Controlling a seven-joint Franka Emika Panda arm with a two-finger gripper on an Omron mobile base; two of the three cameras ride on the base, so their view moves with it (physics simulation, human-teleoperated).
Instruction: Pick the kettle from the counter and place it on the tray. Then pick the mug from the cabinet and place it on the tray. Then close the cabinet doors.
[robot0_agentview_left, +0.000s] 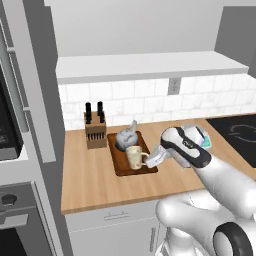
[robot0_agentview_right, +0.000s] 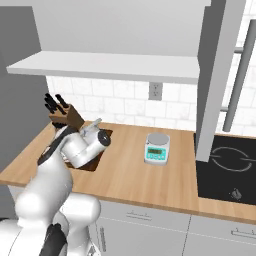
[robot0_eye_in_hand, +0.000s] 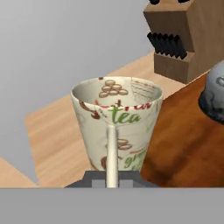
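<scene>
Jaws pinched tight on mug handle; mug upright just above tray, beside kettle.

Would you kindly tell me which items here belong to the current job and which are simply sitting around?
Part of the job:
- mug, its handle held by the tool
- kettle
- tray
- counter
- cabinet door, standing open

Just lying about:
- knife block
- kitchen scale
- hob
</scene>
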